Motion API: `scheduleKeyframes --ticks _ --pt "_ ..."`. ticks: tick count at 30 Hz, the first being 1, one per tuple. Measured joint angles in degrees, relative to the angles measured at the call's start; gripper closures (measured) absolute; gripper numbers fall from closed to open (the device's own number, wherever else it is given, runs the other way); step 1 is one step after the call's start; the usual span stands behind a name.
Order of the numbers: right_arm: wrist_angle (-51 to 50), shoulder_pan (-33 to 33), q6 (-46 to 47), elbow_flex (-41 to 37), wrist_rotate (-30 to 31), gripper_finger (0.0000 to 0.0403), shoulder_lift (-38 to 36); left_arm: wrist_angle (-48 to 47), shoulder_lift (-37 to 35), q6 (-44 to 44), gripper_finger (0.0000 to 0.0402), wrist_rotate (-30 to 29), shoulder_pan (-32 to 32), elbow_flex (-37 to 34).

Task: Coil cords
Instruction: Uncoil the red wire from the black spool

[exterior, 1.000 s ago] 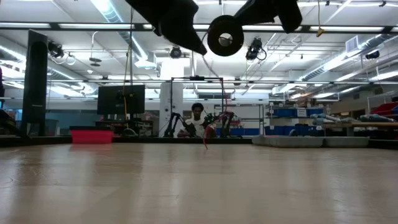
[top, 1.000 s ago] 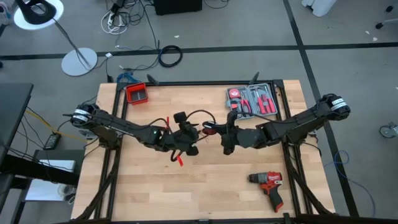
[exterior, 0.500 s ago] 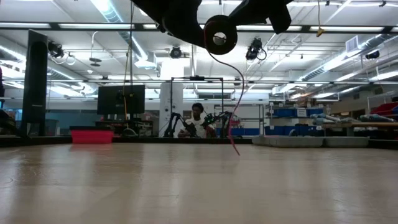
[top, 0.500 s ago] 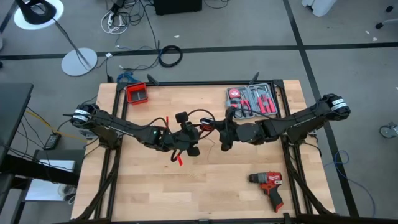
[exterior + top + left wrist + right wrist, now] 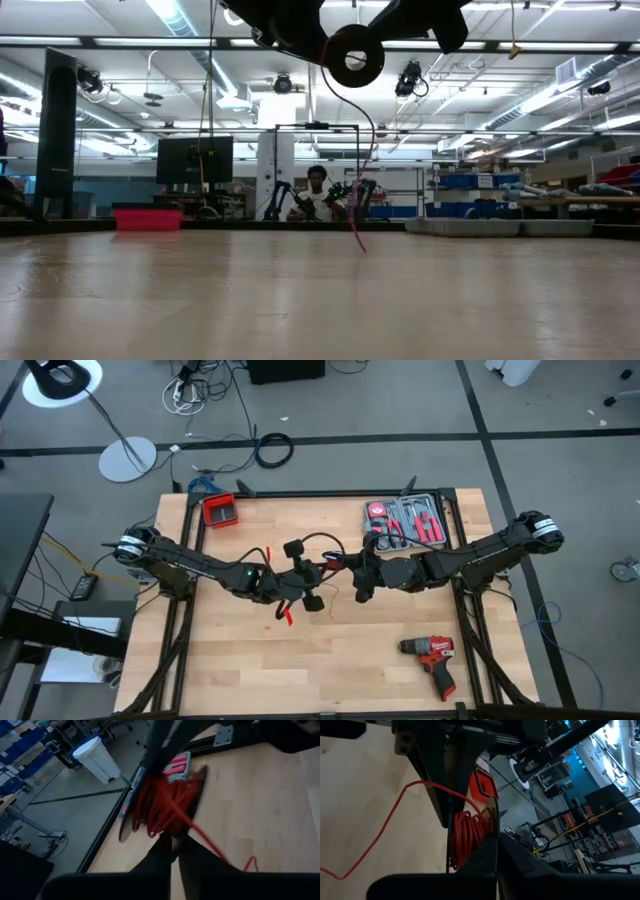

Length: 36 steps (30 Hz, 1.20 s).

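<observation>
Both pincers, left pincer [image 5: 318,572] and right pincer [image 5: 352,567], are clamped on the cords [image 5: 162,805] mid-desk, held up off it; thin wire's light and floppy, so I'd grab the bundled loops, not the loose tail.

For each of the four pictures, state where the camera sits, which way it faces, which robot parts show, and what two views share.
High: above, facing down on the table; both arms, cords between them.
Low: at tabletop height, facing the room; arms overhead, a cord end dangling.
Left wrist: on the left arm, past the left gripper, jaws shut on the cords.
Right wrist: on the right arm, past the right gripper, jaws shut on the cords.
Shared: both wrist views show the red coil.
</observation>
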Motion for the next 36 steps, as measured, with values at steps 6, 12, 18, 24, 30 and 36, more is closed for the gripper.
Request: scheduleKeyframes --ticks 6,12,18,24,30,36 --pt "-0.07 -0.02 1.17 0.0 -0.88 0.04 0.0 -0.19 0.0 -0.79 0.0398 0.22 0.12 0.0" --pt "-0.35 0.02 1.69 0.0 -0.92 0.0356 0.0 -2.44 0.0 -1.12 0.04 -0.46 0.15 0.01" --pt "-0.39 0.2 1.58 0.0 1.32 0.0317 0.02 -6.63 -0.02 -1.36 0.0401 -4.7 0.34 0.04" --pt "-0.48 0.53 1.67 0.0 1.34 0.0312 -0.48 -11.65 -0.02 -1.0 0.0401 -5.48 0.23 0.04" --pt "-6.47 -0.6 9.51 0.0 -10.48 0.0316 0.07 -13.31 -1.38 1.73 0.0401 -6.99 0.25 0.04" --pt "-7.54 -4.15 17.1 -0.02 -19.18 0.0319 0.36 -11.55 -5.07 3.16 0.0401 -7.44 0.23 0.07"
